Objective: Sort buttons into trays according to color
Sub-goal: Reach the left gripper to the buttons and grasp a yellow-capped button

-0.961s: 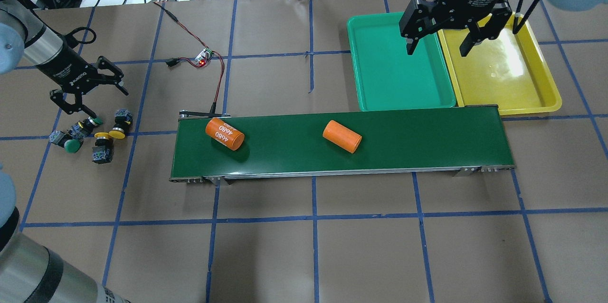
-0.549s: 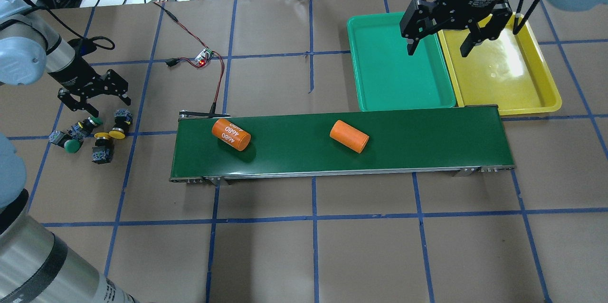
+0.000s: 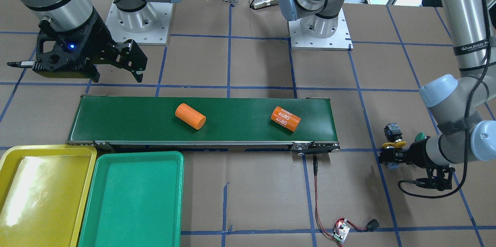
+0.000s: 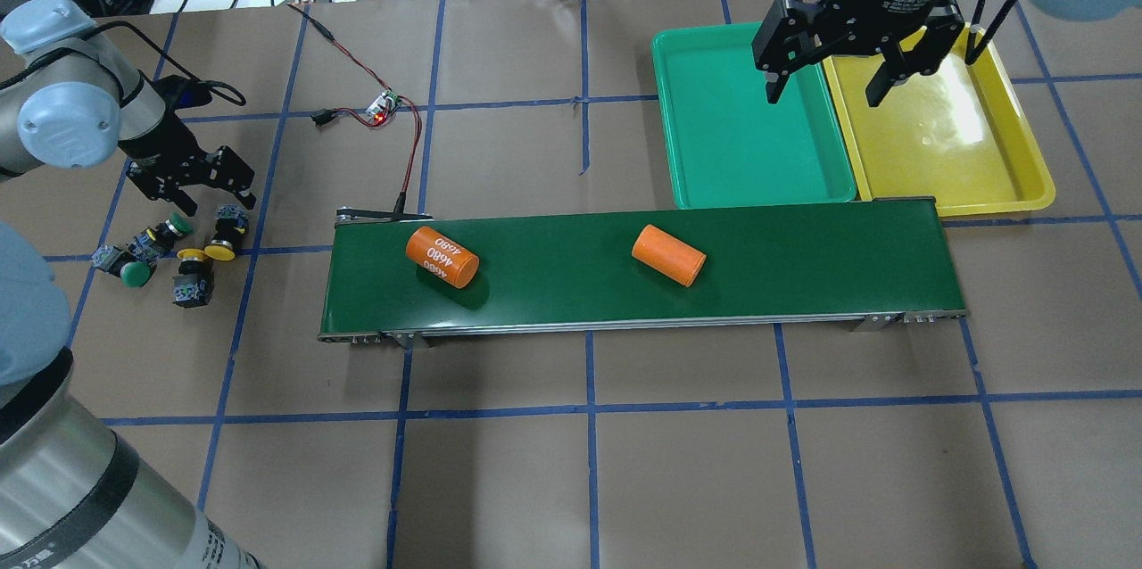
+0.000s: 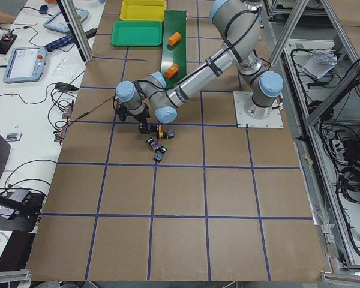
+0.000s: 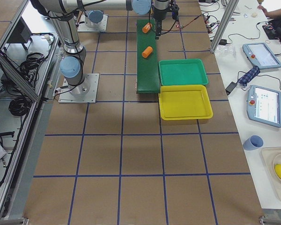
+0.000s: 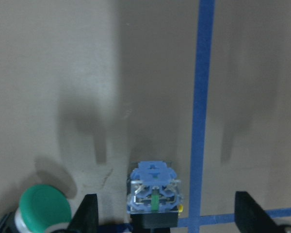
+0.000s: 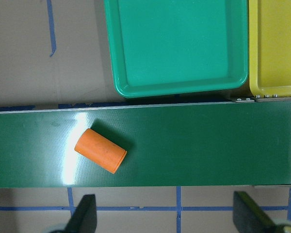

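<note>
Four buttons [image 4: 221, 248] lie bunched on the brown table [image 4: 535, 480] off the left end of the belt [image 4: 803, 257], well apart from both trays. My left gripper [image 4: 201, 194] hangs just beside the bunch, on its far side, with its fingers [image 7: 87, 216] spread wide. Through its wrist camera I see a yellow-capped button [image 7: 155, 189], blue back toward the lens, between them at the bottom edge. A green-capped button [image 7: 43, 208] shows near one finger. Whether a finger touches either one, I cannot tell. My right gripper [image 4: 825, 92] is spread as well, up over the belt. Two orange cylinders [image 4: 669, 255] rest on the belt, one marked 4680.
</note>
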You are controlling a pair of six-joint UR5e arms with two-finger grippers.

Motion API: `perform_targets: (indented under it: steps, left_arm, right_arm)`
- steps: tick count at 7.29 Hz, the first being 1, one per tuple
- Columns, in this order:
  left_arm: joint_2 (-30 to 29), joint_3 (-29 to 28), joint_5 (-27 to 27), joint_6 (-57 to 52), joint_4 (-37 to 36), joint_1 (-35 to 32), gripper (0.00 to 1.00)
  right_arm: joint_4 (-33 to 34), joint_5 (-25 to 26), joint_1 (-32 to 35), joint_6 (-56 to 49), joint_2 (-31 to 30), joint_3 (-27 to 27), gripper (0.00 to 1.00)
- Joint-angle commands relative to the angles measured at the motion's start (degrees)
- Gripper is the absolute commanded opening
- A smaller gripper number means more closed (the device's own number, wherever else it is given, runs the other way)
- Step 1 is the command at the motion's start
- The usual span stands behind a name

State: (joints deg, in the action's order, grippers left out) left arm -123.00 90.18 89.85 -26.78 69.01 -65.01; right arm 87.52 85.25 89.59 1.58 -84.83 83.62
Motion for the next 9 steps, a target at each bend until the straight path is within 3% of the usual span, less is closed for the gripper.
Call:
perform_targets:
  steps: [1, 3, 4, 5, 6, 7, 9]
  left_arm:
    - [-0.66, 0.61, 0.85, -0.64, -2.2, -0.2, 0.86]
    - [-1.19, 0.7, 1.38, -0.38, -2.47, -0.11, 0.78]
    - [-1.19, 0.7, 1.38, -0.46, -2.47, -0.2, 0.59]
    - [-1.11, 0.7, 1.38, -0.38, -2.47, -0.2, 0.27]
    - [-0.84, 0.7, 1.38, -0.2, -2.47, -0.2, 0.09]
    - [-0.23, 0.62, 1.38, -0.11, -2.39, -0.2, 0.04]
    - [1.87, -0.43, 1.21, 7.22, 1.02, -0.9, 0.03]
  right_arm:
    - [0.1, 0.0, 0.06, 0.0, 0.11, -0.04, 1.0]
    - [0.1, -0.08, 0.06, 0.18, -0.07, -0.04, 1.0]
    - [0.19, -0.08, 0.14, 0.18, -0.16, -0.04, 1.0]
    - [0.19, -0.08, 0.14, 0.18, -0.07, -0.04, 1.0]
    - [0.37, -0.08, 0.14, 0.27, 0.02, -0.04, 1.0]
    - [0.28, -0.08, 0.14, 0.27, -0.07, -0.04, 1.0]
    - [0.28, -0.08, 0.06, 0.27, 0.11, -0.04, 1.0]
